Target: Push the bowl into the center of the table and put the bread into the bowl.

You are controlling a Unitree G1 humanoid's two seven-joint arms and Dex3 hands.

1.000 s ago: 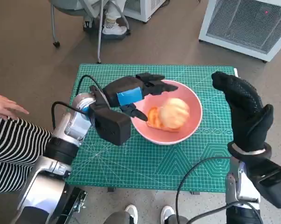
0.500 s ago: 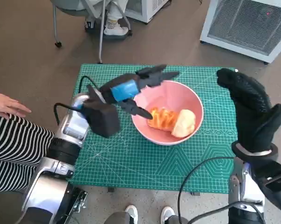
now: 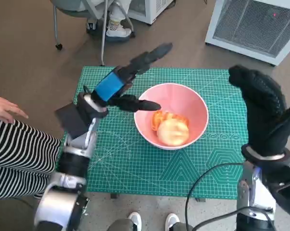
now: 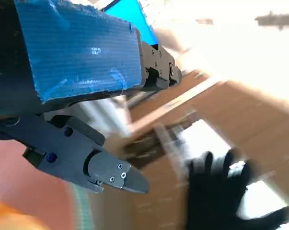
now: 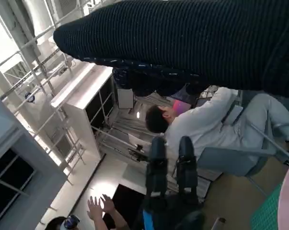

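A pink bowl (image 3: 176,98) stands near the middle of the green mat, a little to the right. In it lies the bread (image 3: 171,129), a pale round roll with an orange-striped part behind it. My left hand (image 3: 128,77) is raised above the mat to the left of the bowl, open, its fingers spread up and toward the bowl's rim, holding nothing. In the left wrist view its blue-taped back (image 4: 77,48) and bare fingers (image 4: 110,172) show. My right hand (image 3: 262,108) stands upright and open to the right of the bowl, empty.
The green cutting mat (image 3: 135,163) covers the small table. A person's hand (image 3: 5,111) and striped legs (image 3: 15,154) lie at the left. A chair (image 3: 82,9) stands behind the table, a white cabinet (image 3: 260,24) at the back right. Shoes (image 3: 152,221) show below.
My left hand has lifted up and back from the bowl's left rim, fingers spreading. The bread has rolled and settled toward the bowl's front. The right hand has barely moved.
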